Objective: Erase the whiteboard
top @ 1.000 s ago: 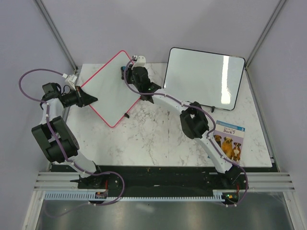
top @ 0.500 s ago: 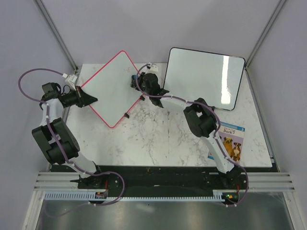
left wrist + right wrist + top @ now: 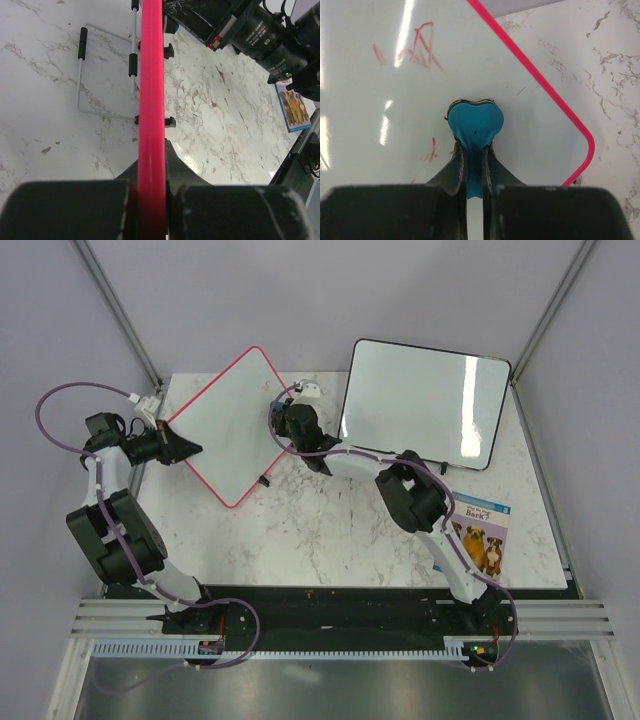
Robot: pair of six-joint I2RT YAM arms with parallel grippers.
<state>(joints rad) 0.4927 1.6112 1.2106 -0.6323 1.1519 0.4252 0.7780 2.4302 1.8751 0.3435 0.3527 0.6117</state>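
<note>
**Right gripper** [image 3: 474, 150]: two black, matte, tapered fingers, drawn together on an eraser [image 3: 475, 121].
- Eraser: blue, soft-looking, heart-shaped, with its rounded lobes pressed to the whiteboard [image 3: 380, 125]. Its lower part is lost between the fingers.

**Whiteboard:** roughly square, with a glossy white face that catches glare and a thin red-pink frame [image 3: 540, 82] with rounded corners.
- It stands diamond-wise at the table's far left.
- Faint red marks [image 3: 422, 50] remain above and beside the eraser; they are too smeared to read.

**Left gripper** [image 3: 151, 172]: black blocky jaws clamped on the frame at the board's left corner.
- This view shows the board edge-on, so its face is unseen.
- Small black clips [image 3: 170, 121] sit on the frame.
- A thin wire stand [image 3: 132, 64] with black sleeves lies behind the board.

**Table** [image 3: 330, 530]: white marble pattern with grey veins.

**Black-framed board** [image 3: 420, 405]: larger and rectangular, at the far right.

**Book** [image 3: 480, 540]: dogs on the cover; its left edge is covered by the right forearm.

**Change:** half a second ago the right wrist sat just past the board's right corner; it is now back over that corner. The left arm and the board are unmoved.

**Obscured:** in the top view the eraser is partly hidden beneath the right wrist, and the red marks can barely be made out.
</note>
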